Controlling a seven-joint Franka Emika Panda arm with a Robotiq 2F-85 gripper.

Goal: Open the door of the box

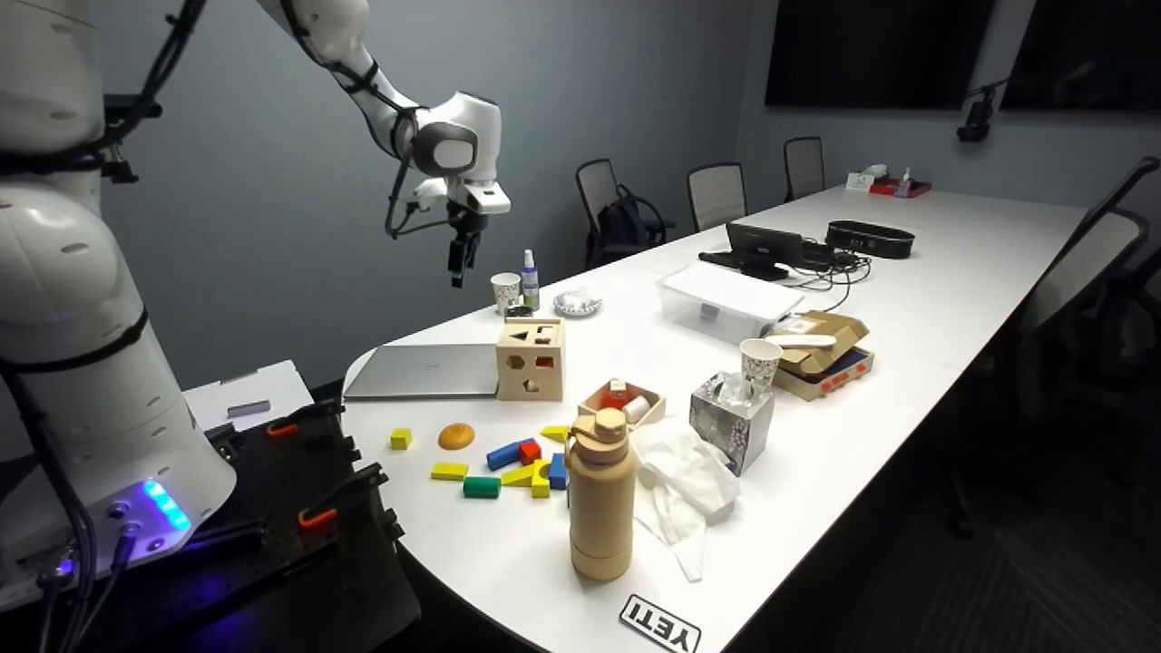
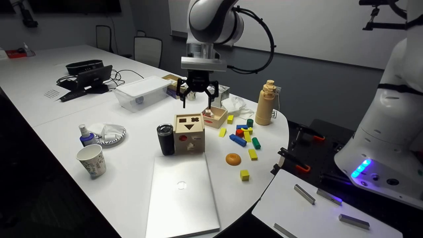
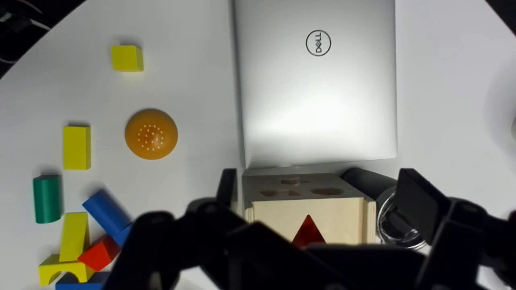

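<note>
Plainly, the box [image 1: 531, 360] stands on the counter [image 2: 125, 185], just beside the end of the laptop [image 2: 181, 201], and no side of it hangs ajar in any view, so the door seems not yet worked. I judge the step in hand to be the approach: the fingers [image 3: 417, 205] hang in the air, spread wide with nothing gripped, and no contact with the box shows in either exterior view. The wrist view looks down on the box, whose upper panel [image 3: 342, 221], with a triangle cut through it, sits between two thin side strips; that may be the door, though I cannot tell for sure, and I can make out no handle or hinge. The next move likely calls for coming down over the box and catching a cut-out or an edge with one fingertip, gently enough not to push the whole thing along. It sits upright, roughly squared with the laptop, one holed face toward the laptop and another toward the scattered blocks [image 3: 76, 148]; being close to a cube, it has no clear long axis. A black tumbler [image 2: 166, 140] stands right by it, whether touching I cannot say. Farther out come an open tray [image 2: 213, 124], an orange dome [image 3: 151, 134] and, well apart, a tall bottle [image 1: 602, 499].
</note>
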